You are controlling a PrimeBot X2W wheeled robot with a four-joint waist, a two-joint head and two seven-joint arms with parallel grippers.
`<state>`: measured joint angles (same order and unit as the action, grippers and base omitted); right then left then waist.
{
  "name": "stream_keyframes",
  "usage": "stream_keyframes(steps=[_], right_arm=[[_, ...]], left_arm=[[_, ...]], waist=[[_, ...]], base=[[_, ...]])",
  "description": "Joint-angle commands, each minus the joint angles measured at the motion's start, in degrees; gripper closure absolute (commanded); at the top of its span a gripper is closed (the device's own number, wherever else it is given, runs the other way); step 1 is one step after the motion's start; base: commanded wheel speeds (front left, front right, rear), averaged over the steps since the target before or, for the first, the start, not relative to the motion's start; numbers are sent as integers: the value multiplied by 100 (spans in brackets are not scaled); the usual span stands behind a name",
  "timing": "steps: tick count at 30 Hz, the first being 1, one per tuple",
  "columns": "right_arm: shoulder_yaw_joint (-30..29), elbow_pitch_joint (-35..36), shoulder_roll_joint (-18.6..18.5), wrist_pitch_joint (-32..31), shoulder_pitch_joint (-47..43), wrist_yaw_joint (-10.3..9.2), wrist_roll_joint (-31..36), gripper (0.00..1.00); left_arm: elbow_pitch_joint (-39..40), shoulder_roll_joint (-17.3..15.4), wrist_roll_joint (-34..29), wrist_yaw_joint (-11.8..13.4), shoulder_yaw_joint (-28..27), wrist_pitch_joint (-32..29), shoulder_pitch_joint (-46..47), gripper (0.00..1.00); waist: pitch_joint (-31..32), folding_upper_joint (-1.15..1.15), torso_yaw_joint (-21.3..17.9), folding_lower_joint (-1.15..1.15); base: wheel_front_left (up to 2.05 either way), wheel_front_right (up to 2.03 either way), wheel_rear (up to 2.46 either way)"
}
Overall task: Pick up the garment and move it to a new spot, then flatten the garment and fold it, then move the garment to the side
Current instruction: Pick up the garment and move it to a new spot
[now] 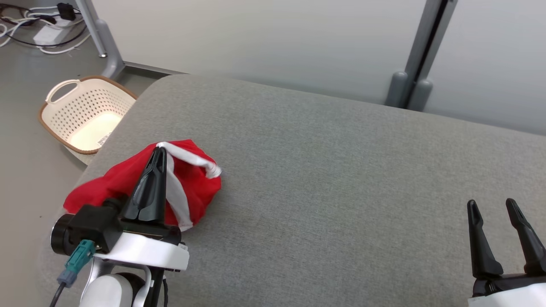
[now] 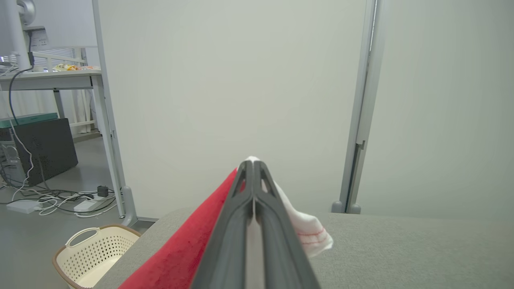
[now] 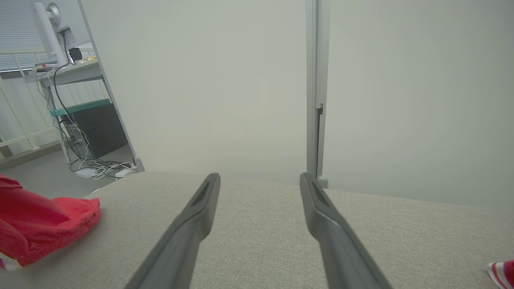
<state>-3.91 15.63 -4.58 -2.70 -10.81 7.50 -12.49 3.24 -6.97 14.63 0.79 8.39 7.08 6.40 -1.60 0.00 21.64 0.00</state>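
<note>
- Head view looks steeply down on the grey cushion [image 1: 341, 179] from above.
- Both wrist views skim low across it, facing the pale partition [image 2: 241, 80].

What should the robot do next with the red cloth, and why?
Probably lift the cloth and carry it toward the middle of the cushion. The left claw is shut on its white trim, and the cloth sits bunched near the left edge, by the basket. The middle is bare, with room to spread it. The right claw is open and holds nothing.
</note>
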Motion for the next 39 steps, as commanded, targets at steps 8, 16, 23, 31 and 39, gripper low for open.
stream_keyframes(steps=[8,16,23,31,39], right_arm=[[-10,179,-28,38,344,-2,-1,0],[101,39,2,286,745,-1,-111,0],[136,-317,90,654,932,-2,-263,0],[196,-679,148,990,1071,-2,-450,0],[285,-897,155,1147,1298,-1,-424,0]], left_arm=[[207,109,49,-314,497,-79,506,100],[-48,309,-12,-601,1406,-131,1529,100],[-418,370,166,-754,2527,-188,2344,100],[-1495,388,293,-761,3090,-380,2539,100],[-2133,327,340,-792,3305,-341,2613,0]], waist=[[-640,0,-819,0],[-1411,0,-2283,0],[-1976,0,-3444,0],[-2516,0,-3896,0],[-2583,0,-3766,0]], base=[[0,0,0],[0,0,0],[0,0,0],[0,0,0],[0,0,0]])
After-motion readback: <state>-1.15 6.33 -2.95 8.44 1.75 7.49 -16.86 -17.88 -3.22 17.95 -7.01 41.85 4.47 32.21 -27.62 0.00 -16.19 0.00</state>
